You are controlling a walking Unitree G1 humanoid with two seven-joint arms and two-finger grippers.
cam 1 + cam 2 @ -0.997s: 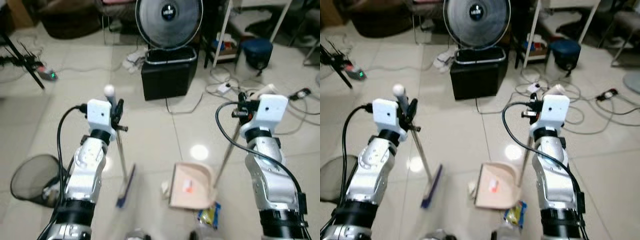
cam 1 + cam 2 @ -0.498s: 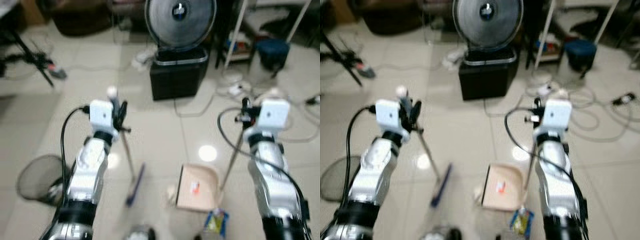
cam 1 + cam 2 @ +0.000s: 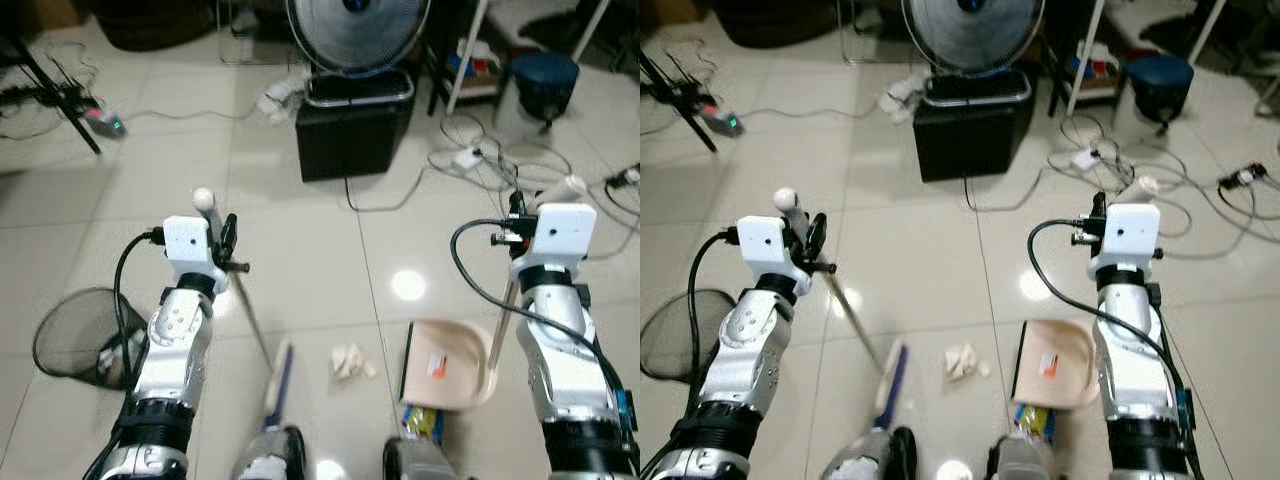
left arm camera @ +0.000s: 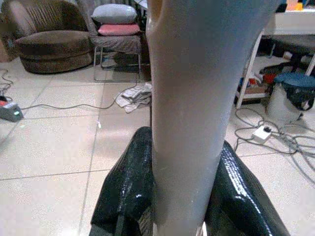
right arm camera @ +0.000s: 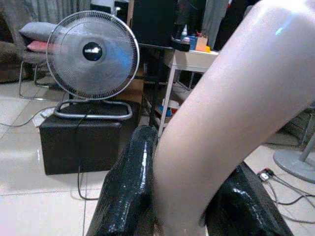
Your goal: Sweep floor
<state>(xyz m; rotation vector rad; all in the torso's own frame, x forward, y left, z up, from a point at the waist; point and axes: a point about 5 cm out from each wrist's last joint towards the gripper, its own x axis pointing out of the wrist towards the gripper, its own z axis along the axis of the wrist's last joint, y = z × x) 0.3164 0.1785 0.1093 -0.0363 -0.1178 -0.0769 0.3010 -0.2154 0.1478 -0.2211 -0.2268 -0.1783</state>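
Two grippers: left gripper [image 3: 226,243] holds broom [image 3: 277,373]; right gripper [image 3: 512,218] holds dustpan [image 3: 445,365].
Trash: paper scraps [image 3: 348,362] lie between them (nearer the broom).

A round fan [image 3: 358,30] stands on a black box [image 3: 354,135] straight ahead. Cables and a white power strip [image 3: 467,157] sprawl over the tiles at right, just beside a bin with a blue lid [image 3: 543,80]. At far left, a tripod leg [image 3: 60,105].

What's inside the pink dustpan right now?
The dustpan, held by the right gripper, has only a small orange-and-white scrap inside. The crumpled paper lies on the floor beside it.
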